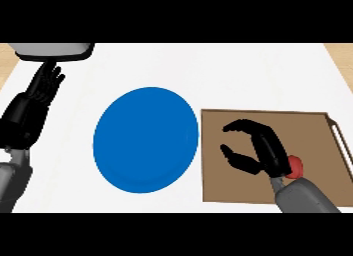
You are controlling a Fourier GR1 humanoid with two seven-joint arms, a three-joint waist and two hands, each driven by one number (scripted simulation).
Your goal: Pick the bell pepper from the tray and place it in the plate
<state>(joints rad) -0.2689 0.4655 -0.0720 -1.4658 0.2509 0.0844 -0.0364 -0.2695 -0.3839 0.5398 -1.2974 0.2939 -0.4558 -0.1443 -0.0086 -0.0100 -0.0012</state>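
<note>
A white counter top [231, 70] fills most of the head view, with strips of pale wood-grain surface [2, 57] showing past its far corners on both sides. A round, flat, deep-blue plate [146, 140] lies on the white surface. Just to the right of the plate, nearly touching its rim, sits a brown rectangular tray [312, 130] with a pale handle along its side away from the plate.

The right hand [262, 150] is over the tray, black fingers and thumb curved and spread apart towards the plate, with nothing between them. The red bell pepper [295, 166] shows only as a small red patch on the tray, on the side of the hand away from the plate, right against the wrist and largely hidden by it; the fingers are not curled round it.

The left hand [42, 87] shows well to the left of the plate, near the counter's edge, fingers straight and pointing up, at rest. A pale grey block [52, 50] lies just beyond its fingertips, up and left of the plate
</note>
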